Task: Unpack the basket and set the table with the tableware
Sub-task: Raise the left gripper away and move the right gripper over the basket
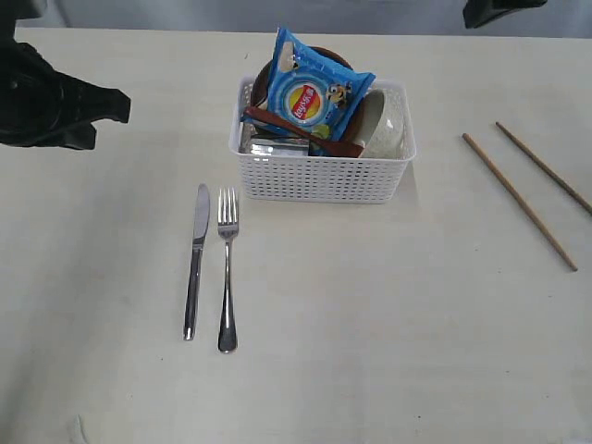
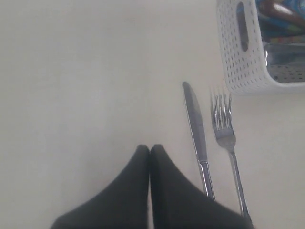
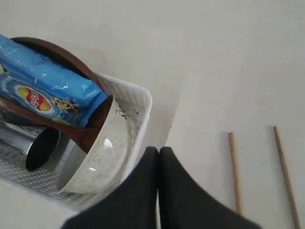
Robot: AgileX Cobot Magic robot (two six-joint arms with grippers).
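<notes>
The white lattice basket (image 1: 319, 178) stands at the back middle of the beige table (image 1: 388, 305). It holds a cream bowl (image 3: 97, 152) on its side, a steel cup (image 3: 40, 148), a red-brown wooden spoon (image 1: 301, 129) and a brown plate (image 3: 52, 52) behind a blue chip bag (image 1: 314, 92). A steel knife (image 1: 195, 259) and fork (image 1: 227, 268) lie side by side in front of the basket's left end. Two brown chopsticks (image 1: 518, 199) lie at the right. My left gripper (image 2: 149, 149) is shut and empty, left of the knife. My right gripper (image 3: 158, 150) is shut and empty high over the table, to the right of and behind the basket.
My left arm's dark body (image 1: 55, 97) hangs over the table's back left corner. Part of the right arm (image 1: 499, 9) shows at the top right edge. The basket (image 2: 248, 57) stands close to the fork's tines (image 2: 221, 102).
</notes>
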